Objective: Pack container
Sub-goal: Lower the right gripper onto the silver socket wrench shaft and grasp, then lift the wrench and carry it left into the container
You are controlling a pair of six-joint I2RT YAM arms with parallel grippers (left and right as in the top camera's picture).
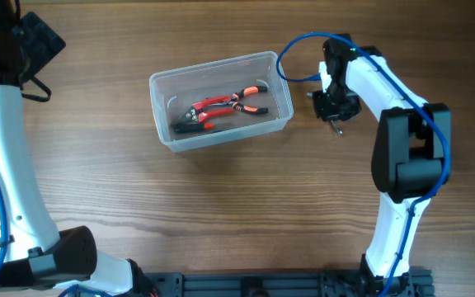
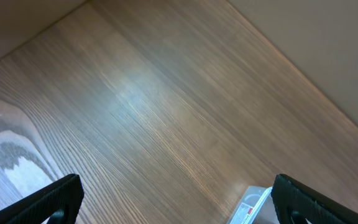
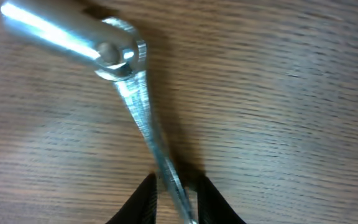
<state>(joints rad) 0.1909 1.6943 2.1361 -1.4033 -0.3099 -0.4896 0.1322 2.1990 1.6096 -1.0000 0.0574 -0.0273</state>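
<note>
The container (image 1: 214, 68) is a clear plastic tub at the table's middle back. Red-and-black pliers (image 1: 221, 109) lie inside it. My right gripper (image 1: 334, 113) hovers just right of the tub. In the right wrist view my right gripper (image 3: 178, 198) is closing around the thin shaft of a silver metal wrench (image 3: 132, 93), lying on the wood. My left gripper (image 2: 176, 200) is open and empty, far to the left. A corner of the tub (image 2: 252, 208) shows between its jaws, low and right.
The table is brown wood. A blue cable (image 1: 297, 49) loops off the right arm near the tub's right end. The left arm's white links (image 1: 11, 165) run down the left edge.
</note>
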